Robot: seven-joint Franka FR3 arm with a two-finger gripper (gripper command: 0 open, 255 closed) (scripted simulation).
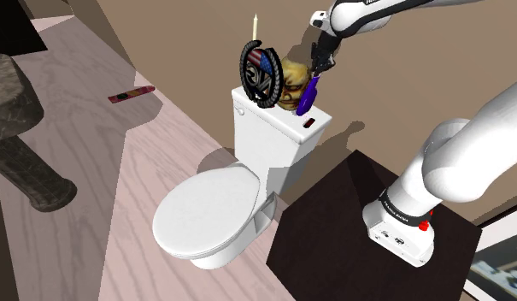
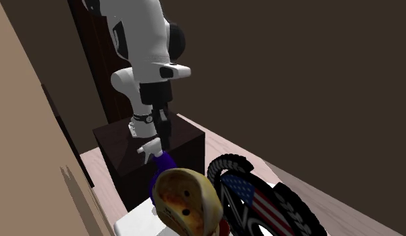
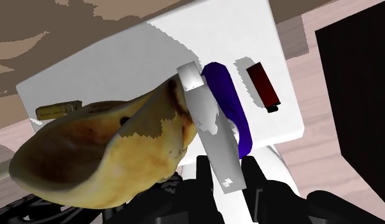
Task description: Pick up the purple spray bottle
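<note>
simulated bathroom corner, white toilet (image 1: pixel 205 214) seen from above. crowded on its tank lid (image 1: pixel 282 128): a black tyre-like ring (image 1: pixel 259 73) with a stars-and-stripes centre, a yellow-brown mask-like head (image 1: pixel 292 85), a small dark red block (image 1: pixel 311 123). toward the shoulder view's right end of the lid, the purple spray bottle (image 1: pixel 308 92), tilted, just beside the mask-like head, hanging under the black claw (image 1: pixel 320 67) of the white arm (image 1: pixel 470 162).

from the wrist view: claw fingers (image 3: pixel 251 181) drawn in close on either side of the bottle's pale grey-white head, apparently gripping it, nothing else held. purple body slanting away over the lid. hard to tell whether its base touches the lid or hangs just clear.

judging by shape: probably light, stiff plastic, smooth and a little slippery, not fragile. amount of liquid inside unknown. a hold at the head likely to let the body swing or pivot below the fingers. firmer hold probably lower, at the narrow neck or across the flat of the body. care needed beside the mask-like head, touching or nearly touching the bottle's side, with the tyre-like ring close behind.
</note>
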